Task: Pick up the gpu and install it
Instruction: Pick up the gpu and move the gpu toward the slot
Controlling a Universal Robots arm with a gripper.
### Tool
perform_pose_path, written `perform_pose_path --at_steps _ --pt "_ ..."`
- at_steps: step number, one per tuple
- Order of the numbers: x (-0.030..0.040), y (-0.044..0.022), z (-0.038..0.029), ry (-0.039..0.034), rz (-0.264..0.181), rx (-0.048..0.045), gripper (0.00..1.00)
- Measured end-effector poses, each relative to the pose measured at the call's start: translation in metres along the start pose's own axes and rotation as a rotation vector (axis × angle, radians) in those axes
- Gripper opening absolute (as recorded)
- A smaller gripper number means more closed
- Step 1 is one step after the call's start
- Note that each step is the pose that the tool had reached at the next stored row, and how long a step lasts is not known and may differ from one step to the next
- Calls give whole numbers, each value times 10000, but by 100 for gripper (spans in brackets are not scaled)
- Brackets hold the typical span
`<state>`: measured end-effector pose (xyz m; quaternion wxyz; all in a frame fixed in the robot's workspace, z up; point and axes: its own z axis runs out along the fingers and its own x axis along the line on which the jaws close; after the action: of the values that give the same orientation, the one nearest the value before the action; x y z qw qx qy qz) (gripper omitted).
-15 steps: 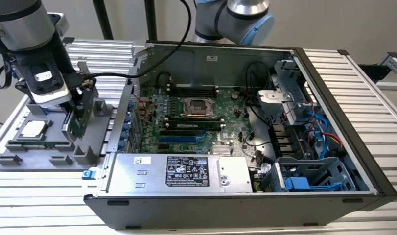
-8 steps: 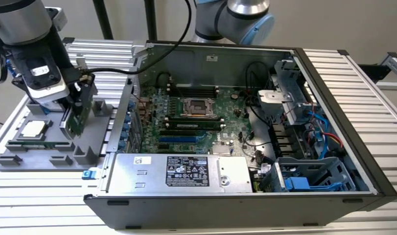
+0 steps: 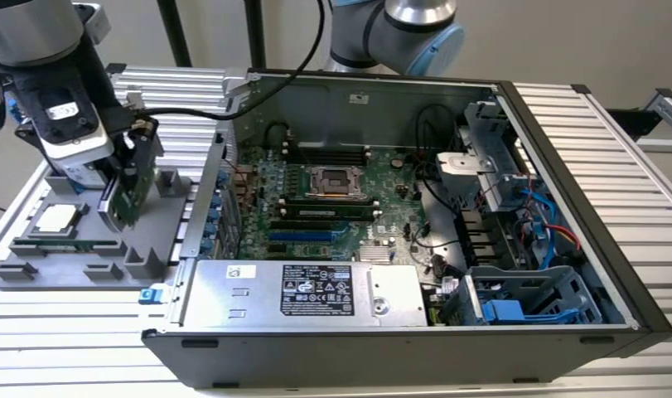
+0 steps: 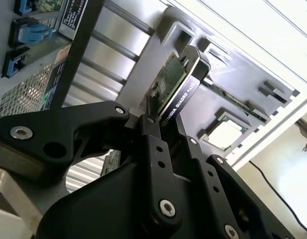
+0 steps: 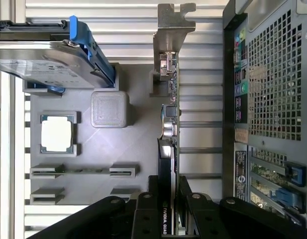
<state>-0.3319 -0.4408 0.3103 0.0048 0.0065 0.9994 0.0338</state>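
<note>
Gripper [image 3: 131, 166] clamped on the gpu [image 3: 123, 197] over the gray parts tray [image 3: 81, 267].
The black jaws pinch one edge of the gpu, which hangs on edge above the tray, circuit-board face and black cooler to either side, its silver bracket [image 5: 170, 22] farthest from the jaws. On the tray below lie a processor [image 5: 56, 133], a memory stick [image 3: 65, 245] and a blue-railed hard drive [image 5: 39, 64]. Just beside the tray stands the open computer case [image 3: 601, 249].

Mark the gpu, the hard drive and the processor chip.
gpu [image 5: 165, 30]: first wrist view, silver end bracket.
hard drive [image 5: 39, 62]: first wrist view, labelled face.
processor chip [image 5: 57, 133]: first wrist view, metal lid.
</note>
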Motion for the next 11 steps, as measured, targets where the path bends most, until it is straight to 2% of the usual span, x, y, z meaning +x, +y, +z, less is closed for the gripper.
perform_pose_path --at_steps 11 --pt "-1 9 -127 0 0 0 0"
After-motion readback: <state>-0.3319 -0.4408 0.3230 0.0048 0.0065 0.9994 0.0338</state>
